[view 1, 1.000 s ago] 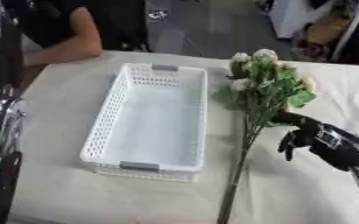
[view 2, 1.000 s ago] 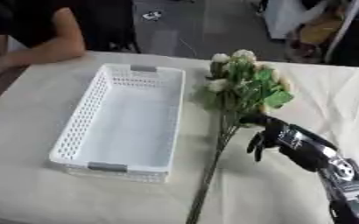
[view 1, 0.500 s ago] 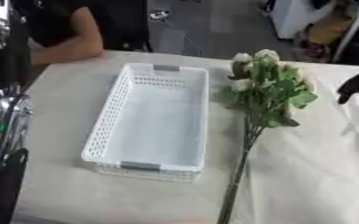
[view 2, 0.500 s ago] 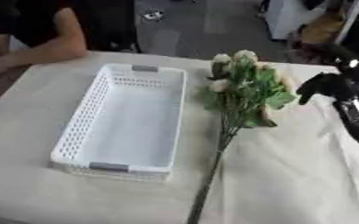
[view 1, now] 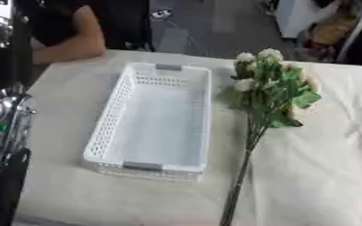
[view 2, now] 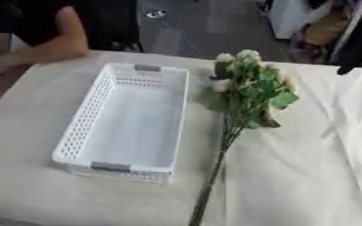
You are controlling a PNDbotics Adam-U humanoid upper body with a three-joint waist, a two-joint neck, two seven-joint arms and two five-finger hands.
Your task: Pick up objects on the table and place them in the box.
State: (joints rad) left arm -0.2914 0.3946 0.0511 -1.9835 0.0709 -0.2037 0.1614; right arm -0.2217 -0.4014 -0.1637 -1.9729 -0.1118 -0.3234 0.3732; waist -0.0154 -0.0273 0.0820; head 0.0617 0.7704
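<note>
A bunch of artificial flowers [view 1: 270,88] with pale blooms and green leaves lies on the cloth-covered table. Its long stems [view 1: 239,176] run toward the near edge. Left of it, a short gap away, stands a white perforated basket [view 1: 110,128] with grey handles and nothing inside. Dark and silver parts of my left arm and hand [view 1: 5,112] show at the left edge, well clear of the basket; how the hand stands is not clear. My right hand just shows at the upper right edge of the right eye view. Nothing touches the flowers.
The table carries a cream cloth [view 2: 315,176] that is wrinkled on the right side. Beyond the far edge lie a dark floor and some clutter [view 1: 331,26] at the upper right.
My right hand was beside the flower stems, then rose up and to the right and has almost left the views. Flowers and basket lie as before.
</note>
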